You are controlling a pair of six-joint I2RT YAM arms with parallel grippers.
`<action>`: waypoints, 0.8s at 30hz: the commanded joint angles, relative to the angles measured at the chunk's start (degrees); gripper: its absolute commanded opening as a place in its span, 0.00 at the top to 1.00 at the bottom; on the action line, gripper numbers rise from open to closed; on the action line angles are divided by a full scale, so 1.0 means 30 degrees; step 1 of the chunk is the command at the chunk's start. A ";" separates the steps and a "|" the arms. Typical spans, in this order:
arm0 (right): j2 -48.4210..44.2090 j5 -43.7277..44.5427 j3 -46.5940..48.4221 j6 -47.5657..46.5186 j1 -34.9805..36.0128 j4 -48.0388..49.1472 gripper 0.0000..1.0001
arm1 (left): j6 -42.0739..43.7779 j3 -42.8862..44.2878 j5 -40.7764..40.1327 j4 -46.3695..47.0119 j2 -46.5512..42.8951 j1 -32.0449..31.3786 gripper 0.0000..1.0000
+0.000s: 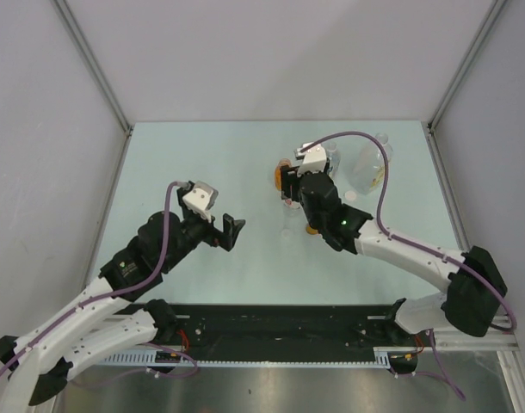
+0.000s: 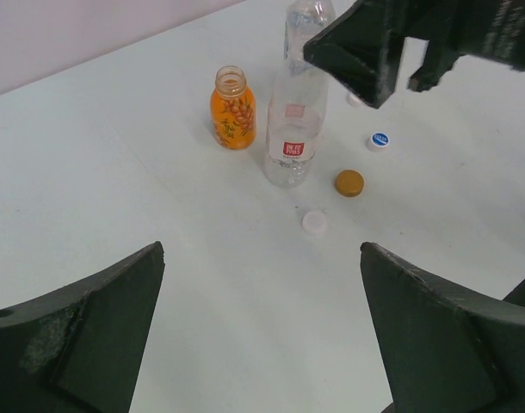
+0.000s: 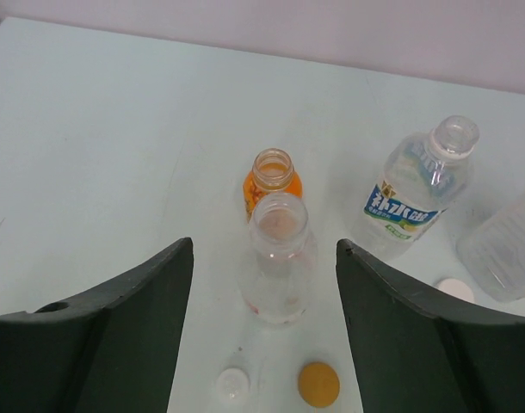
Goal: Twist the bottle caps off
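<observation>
The left gripper (image 2: pixel 262 251) stands wide open and empty, while the right gripper (image 3: pixel 264 249), jaws apart and empty, faces the uncapped red-labelled bottle (image 2: pixel 290 142) near a white cap (image 2: pixel 314 223) and an orange cap (image 2: pixel 349 182).

We see a small clear glossy plastic bottle (image 3: pixel 278 258); beside it, a smooth matt orange-brown plastic cap (image 3: pixel 318 383); both on a matt pale-green tabletop (image 3: pixel 99 129).

Bottles upright, four caps lying loose.
Orange bottle (image 3: pixel 272 176), red-labelled bottle (image 2: pixel 290 142) and blue-labelled bottle (image 3: pixel 415 194) stand open-mouthed beside the clear jug (image 3: pixel 503 249); near white cap (image 3: pixel 231 384), orange cap (image 3: pixel 318 384), blue cap (image 2: pixel 379 140) and far white cap (image 3: pixel 455 290) lie around them.
</observation>
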 commanded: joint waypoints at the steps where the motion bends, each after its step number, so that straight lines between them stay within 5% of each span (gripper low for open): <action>1: -0.3781 0.1062 0.0056 -0.0068 0.0903 -0.2130 0.28 | -0.0421 0.0730 -0.0208 0.0130 0.0473 -0.0023 0.00; 7: -0.9114 0.2789 0.0085 0.0400 0.1636 -0.6873 0.24 | -0.1619 0.1199 -0.0534 -0.0163 0.2289 0.0590 0.00; 16: -1.4337 0.5222 -0.1112 0.2363 0.1607 -1.3152 0.21 | -0.6187 0.0526 0.5063 -0.0309 0.3374 0.9227 0.00; 24: -1.6480 0.5341 -0.1848 0.3478 0.1607 -1.4532 0.21 | -0.8565 0.0702 0.3599 -0.0779 0.3873 0.9323 0.00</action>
